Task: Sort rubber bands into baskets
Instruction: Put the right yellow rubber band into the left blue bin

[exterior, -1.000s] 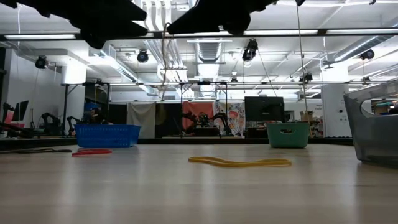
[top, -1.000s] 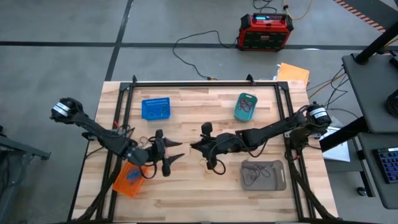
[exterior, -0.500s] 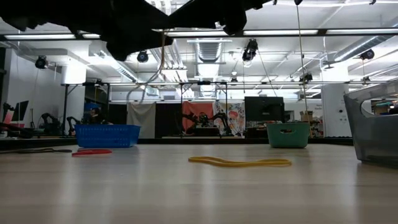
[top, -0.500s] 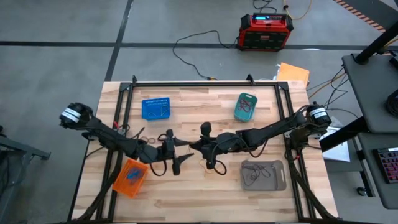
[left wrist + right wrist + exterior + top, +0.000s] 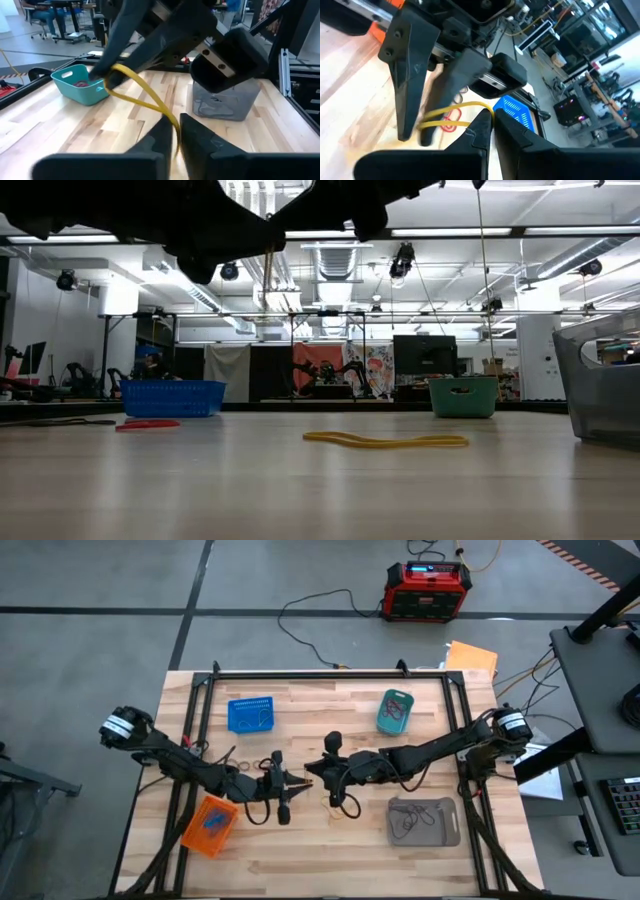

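A yellow rubber band [image 5: 142, 92] hangs in the air over the table's middle, between my two grippers. My left gripper [image 5: 295, 783] and my right gripper [image 5: 312, 774] meet tip to tip there, each shut on one end of it. Another yellow band [image 5: 385, 441] lies flat on the table, and a red one [image 5: 150, 423] lies near the blue basket [image 5: 250, 714]. The teal basket [image 5: 395, 711] stands at the far right, the orange basket [image 5: 210, 825] at the near left, and the grey basket [image 5: 424, 821] at the near right. My left gripper pinches the band's near end [image 5: 172, 120] between its two fingertips, coming about level from the table's left. The band is clear of the table and arcs away to the other gripper. My right gripper pinches the band's other end [image 5: 487, 106] between its two fingertips, coming about level from the table's right. The band runs off in a slack curve to the left fingers [image 5: 410, 100].
A few more bands [image 5: 235, 765] lie on the wood beside the left arm. The black frame rails [image 5: 195, 740] run along the table's left and right sides. A red-and-black box [image 5: 428, 590] stands on the floor beyond the far edge.
My left gripper has gone toward the table's right and a little down, up to the right gripper's tips, and has shut from half open on the yellow band held there. The right gripper has kept its place and its hold.
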